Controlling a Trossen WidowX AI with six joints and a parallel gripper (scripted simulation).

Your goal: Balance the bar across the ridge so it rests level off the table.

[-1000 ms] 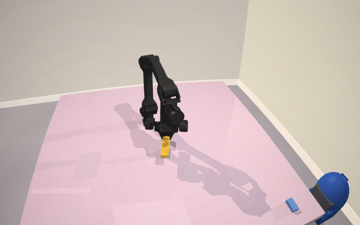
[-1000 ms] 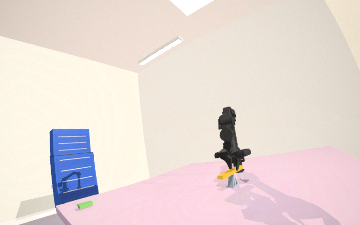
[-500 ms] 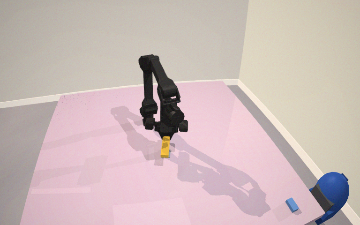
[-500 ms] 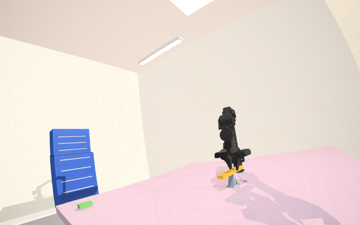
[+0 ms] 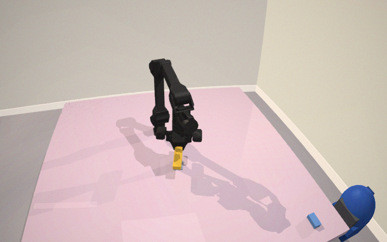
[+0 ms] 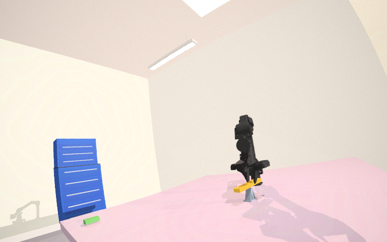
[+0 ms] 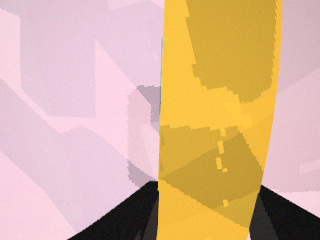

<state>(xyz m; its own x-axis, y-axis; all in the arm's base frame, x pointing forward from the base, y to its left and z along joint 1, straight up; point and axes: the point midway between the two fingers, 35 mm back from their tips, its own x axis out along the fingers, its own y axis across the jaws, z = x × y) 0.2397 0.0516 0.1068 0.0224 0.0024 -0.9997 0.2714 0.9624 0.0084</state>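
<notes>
The yellow bar (image 5: 177, 162) (image 6: 241, 188) (image 7: 220, 110) is off the table, over the grey-blue ridge (image 6: 249, 196). My gripper (image 5: 179, 147) (image 6: 251, 181) (image 7: 204, 194) points down and is shut on the bar, one finger on each long side. In the exterior view the ridge stands upright on the table under the bar, and its top meets the bar's underside in the picture; whether they touch I cannot tell. The bar looks about level. In the top view the bar hides nearly all of the ridge. In the wrist view only a thin sliver of it shows at the bar's left edge.
The pink table (image 5: 85, 225) (image 6: 171, 222) carries a small blue block (image 5: 314, 220) near its front right corner in the top view. A green block (image 6: 91, 220) lies near the left edge in the exterior view. A blue cabinet (image 6: 79, 185) and a rounded blue object (image 5: 358, 201) stand beyond the table.
</notes>
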